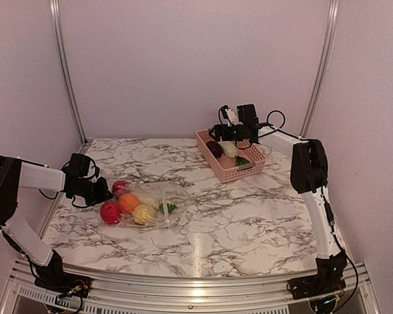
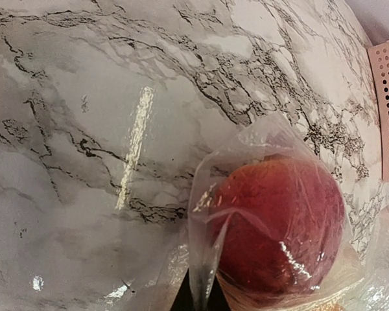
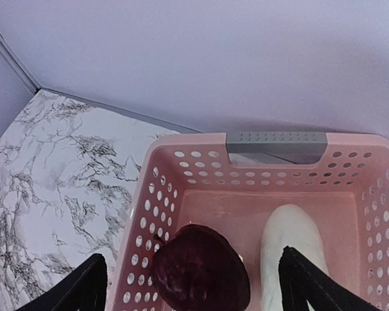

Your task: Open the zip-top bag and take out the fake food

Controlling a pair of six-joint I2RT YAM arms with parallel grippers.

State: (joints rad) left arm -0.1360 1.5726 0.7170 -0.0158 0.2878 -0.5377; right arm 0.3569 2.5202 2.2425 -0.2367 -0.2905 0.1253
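L: left gripper [image 2: 198, 295] clenched on zip-top bag [image 1: 160, 196] film, likely anchoring it; red fruit [image 2: 279, 227] bagged just ahead of fingers | R: right gripper [image 1: 234, 134] released above pink basket [image 3: 275, 139]; dark red piece [image 3: 198, 269], pale piece [image 3: 292, 246] loose beneath fingers

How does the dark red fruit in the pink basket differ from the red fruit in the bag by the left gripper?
The dark red fruit is deep maroon; the red fruit is brighter, with an orange blush. The dark red fruit lies bare in the pink basket beside a white piece; the red fruit sits wrapped inside the zip-top bag. Both are roundish.
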